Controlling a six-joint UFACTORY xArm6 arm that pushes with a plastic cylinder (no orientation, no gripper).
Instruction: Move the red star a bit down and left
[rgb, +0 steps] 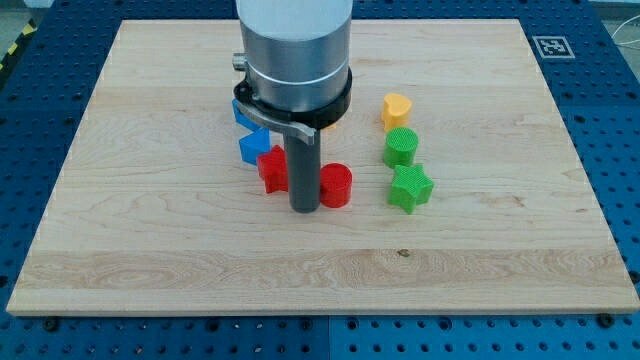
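Observation:
The red star (271, 168) lies near the board's middle, partly hidden by my rod. My tip (304, 208) rests on the board just right of and slightly below the star, between it and a red cylinder (337, 185). Tip and star look close or touching; I cannot tell which.
A blue triangular block touches the star's upper left; another blue block (242, 110) sits above it, mostly hidden by the arm. On the right stand a yellow heart (396, 109), a green cylinder (400, 148) and a green star (410, 188). The wooden board (150, 250) has edges all round.

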